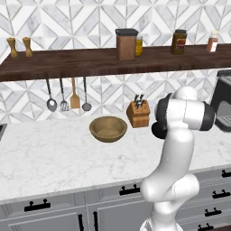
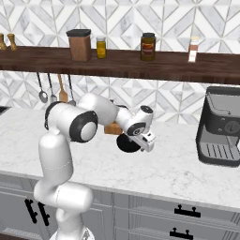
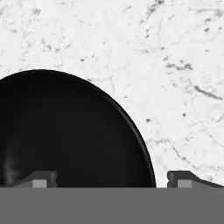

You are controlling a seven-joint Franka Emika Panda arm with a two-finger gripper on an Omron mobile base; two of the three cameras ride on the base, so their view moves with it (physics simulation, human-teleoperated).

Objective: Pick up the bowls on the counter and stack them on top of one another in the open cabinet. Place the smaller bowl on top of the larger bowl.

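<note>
Hovering spread claw over black bowl, bowl cropped in hand view, arm hiding part of it in right base view

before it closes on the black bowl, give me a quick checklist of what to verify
1. Gripper open: ok, fingertips stand wide apart in the hand view.
2. Smaller bowl under the hand: ok, it lies right below the camera on the counter.
3. Rim between the fingers: ok, the rim's edge runs down between the two tips, one tip over the bowl's inside, the other over marble.
4. Low enough to grip: cannot tell, the height above the rim is unclear.
5. Larger bowl already on the open cabinet: not ok, it sits on the counter beside the knife block.
6. Free spot on the shelf: ok, bare plank left of the brown canister.
</note>
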